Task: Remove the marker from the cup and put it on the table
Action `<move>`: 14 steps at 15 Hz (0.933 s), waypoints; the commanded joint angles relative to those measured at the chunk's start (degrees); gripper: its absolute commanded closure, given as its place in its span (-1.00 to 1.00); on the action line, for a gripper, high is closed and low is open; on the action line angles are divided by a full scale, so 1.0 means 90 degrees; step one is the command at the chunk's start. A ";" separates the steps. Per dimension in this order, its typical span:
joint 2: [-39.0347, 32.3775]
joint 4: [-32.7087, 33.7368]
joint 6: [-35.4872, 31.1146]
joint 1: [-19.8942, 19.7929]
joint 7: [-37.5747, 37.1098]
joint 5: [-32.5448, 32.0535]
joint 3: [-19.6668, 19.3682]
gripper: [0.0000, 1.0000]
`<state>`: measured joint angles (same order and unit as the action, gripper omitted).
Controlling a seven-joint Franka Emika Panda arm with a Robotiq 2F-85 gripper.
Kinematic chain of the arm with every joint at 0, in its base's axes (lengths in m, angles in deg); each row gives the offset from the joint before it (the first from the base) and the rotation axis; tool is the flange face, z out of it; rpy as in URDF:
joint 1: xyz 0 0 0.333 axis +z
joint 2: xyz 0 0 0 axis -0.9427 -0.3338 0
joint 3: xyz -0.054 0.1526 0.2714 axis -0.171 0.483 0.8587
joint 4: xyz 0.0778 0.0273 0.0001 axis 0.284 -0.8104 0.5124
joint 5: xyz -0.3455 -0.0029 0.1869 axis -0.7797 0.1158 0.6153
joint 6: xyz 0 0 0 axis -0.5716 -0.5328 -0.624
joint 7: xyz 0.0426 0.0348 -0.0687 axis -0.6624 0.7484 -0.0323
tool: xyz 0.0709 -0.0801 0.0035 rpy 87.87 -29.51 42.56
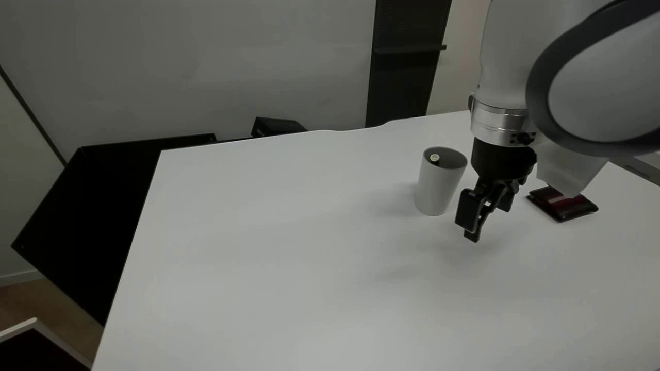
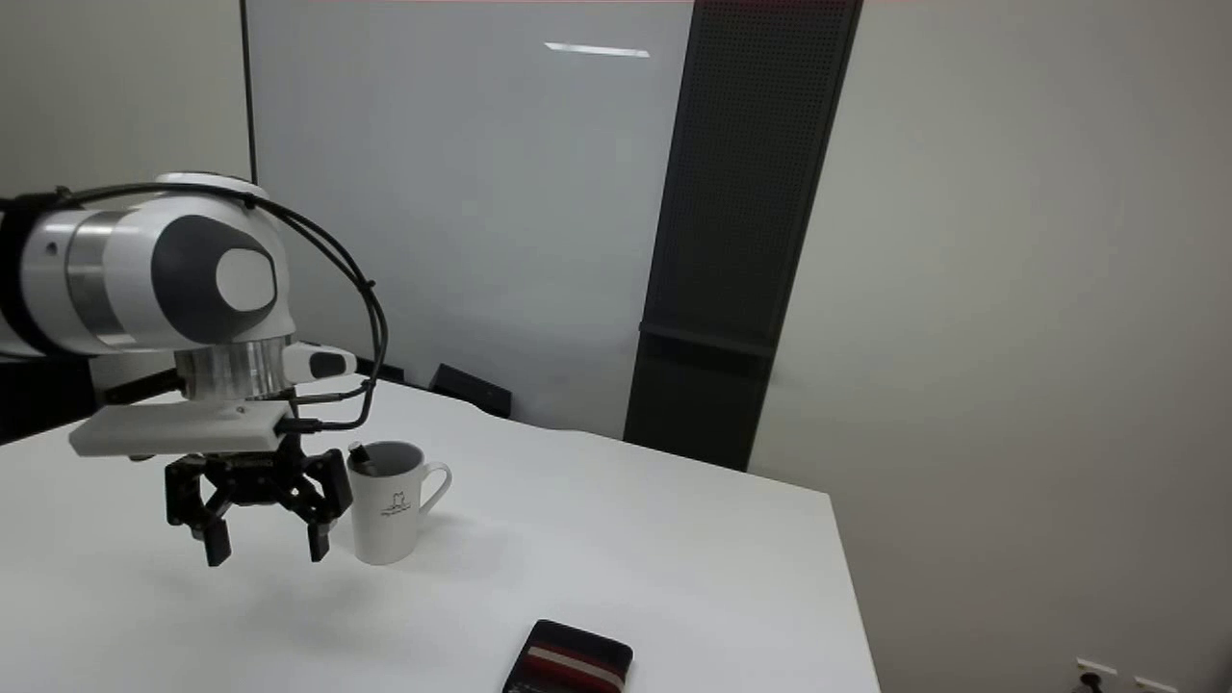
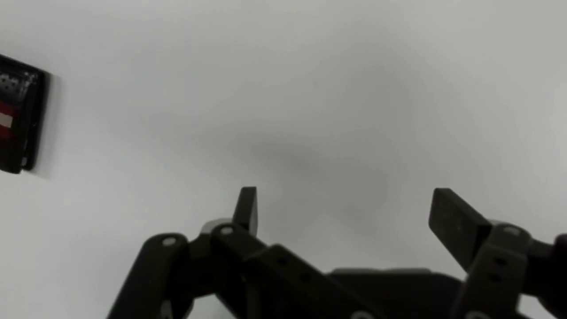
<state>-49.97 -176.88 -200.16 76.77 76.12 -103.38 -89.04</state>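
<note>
The white cup [image 1: 437,188] stands upright on the white table [image 1: 258,257]; its handle shows in an exterior view where the cup [image 2: 383,525] carries a small print. The dark marker [image 1: 434,158] leans inside the cup, its light-coloured end just at the rim; the marker [image 2: 360,456] shows in both exterior views, its lower part hidden. My gripper [image 1: 484,221] is open and empty, above the table and beside the cup. In an exterior view the gripper [image 2: 268,553] points down. In the wrist view the gripper [image 3: 345,195] has only bare table between its fingers; cup and marker are out of view.
A dark wallet with a red and light stripe [image 1: 562,204] lies on the table; it also shows in an exterior view [image 2: 573,659] and at the wrist view's left edge [image 3: 17,119]. A black box [image 2: 472,390] is at the table's back edge, before the wall.
</note>
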 commanded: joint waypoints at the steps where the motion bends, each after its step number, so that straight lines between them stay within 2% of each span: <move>1: -0.0058 0.0151 0.0303 0.0015 0.0180 0.0242 0.0046 -1.00; 10: -0.0151 0.0298 0.0510 0.0000 0.0289 0.0383 0.0118 -1.00; 14: -0.0074 0.0344 0.0622 0.0377 -0.0310 -0.0342 -0.0110 -1.00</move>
<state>-51.38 -174.32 -195.74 77.34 77.81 -102.22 -88.31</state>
